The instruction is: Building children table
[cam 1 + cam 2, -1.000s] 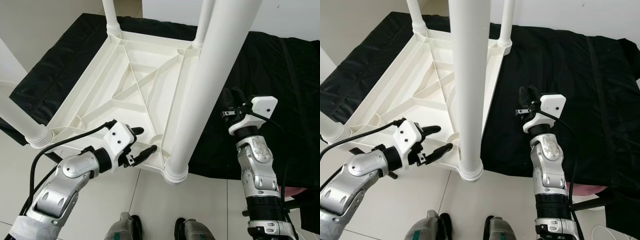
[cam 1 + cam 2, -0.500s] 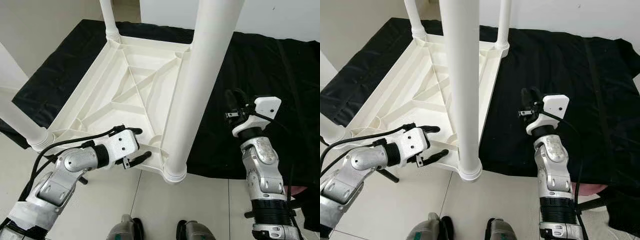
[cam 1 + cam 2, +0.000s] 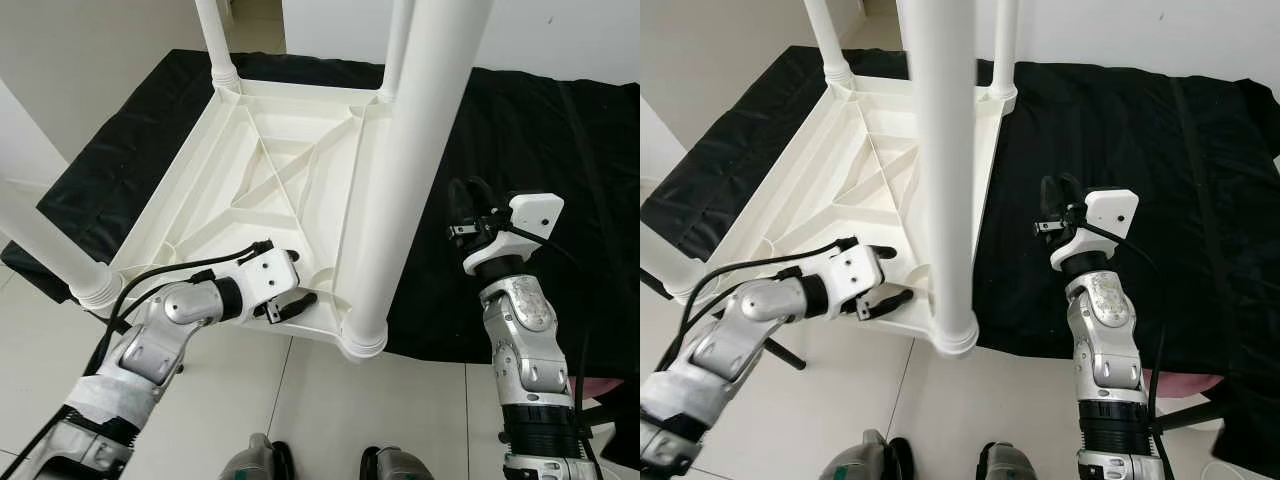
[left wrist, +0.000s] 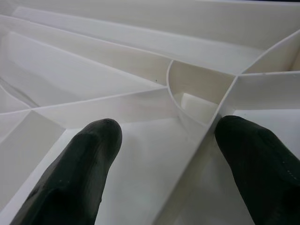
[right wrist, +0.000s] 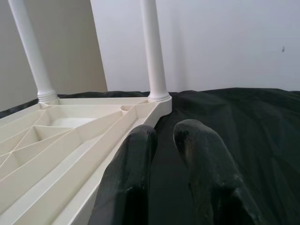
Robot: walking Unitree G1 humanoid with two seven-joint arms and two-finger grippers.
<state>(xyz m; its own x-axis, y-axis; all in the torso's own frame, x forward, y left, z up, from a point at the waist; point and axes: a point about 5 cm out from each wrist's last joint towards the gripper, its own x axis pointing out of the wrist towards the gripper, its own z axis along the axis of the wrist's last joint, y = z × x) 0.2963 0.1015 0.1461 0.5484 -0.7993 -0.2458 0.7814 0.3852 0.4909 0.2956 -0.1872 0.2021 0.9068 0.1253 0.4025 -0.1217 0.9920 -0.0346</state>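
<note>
Left pincer [image 3: 285, 290] reaches, spread, into table underside [image 3: 270, 180].

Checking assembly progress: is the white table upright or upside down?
Upside down: the table shows its ribbed underside, with legs pointing up, resting on black cloth.

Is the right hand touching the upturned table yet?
Apart. In the right eye view the right hand hovers over the black cloth, with cloth showing between it and the white table. The right wrist view shows the table's edge behind its left finger.

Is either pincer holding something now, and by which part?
Nothing is held. The left pincer is open at the upturned table's near rim; the right pincer is empty.
</note>
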